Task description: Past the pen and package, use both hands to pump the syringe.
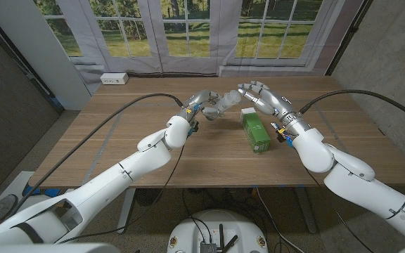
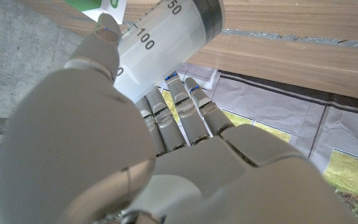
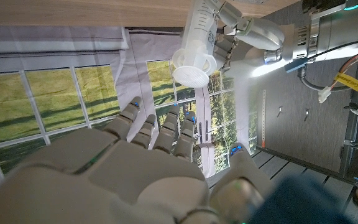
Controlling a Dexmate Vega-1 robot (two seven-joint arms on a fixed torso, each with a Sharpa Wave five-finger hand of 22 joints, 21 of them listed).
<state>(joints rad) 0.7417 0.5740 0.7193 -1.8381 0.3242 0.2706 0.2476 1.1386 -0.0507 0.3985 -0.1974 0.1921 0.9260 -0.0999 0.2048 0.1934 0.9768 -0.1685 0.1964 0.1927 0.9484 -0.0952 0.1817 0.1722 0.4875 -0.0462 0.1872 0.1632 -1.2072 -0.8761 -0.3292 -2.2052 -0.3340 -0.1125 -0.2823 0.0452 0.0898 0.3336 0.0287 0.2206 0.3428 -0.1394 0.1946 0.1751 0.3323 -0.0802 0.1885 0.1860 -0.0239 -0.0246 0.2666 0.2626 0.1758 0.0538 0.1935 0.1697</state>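
I see the syringe (image 1: 223, 103) held above the counter (image 1: 118, 151) in my left hand (image 1: 201, 105), my right hand (image 1: 257, 95) just right of it, the package (image 1: 255, 130) standing below them.

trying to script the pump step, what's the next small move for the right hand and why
Probably bring the right hand in to the syringe plunger end. The left hand already grips the barrel above the table, while the right hand's fingers are spread with a gap to the plunger flange.
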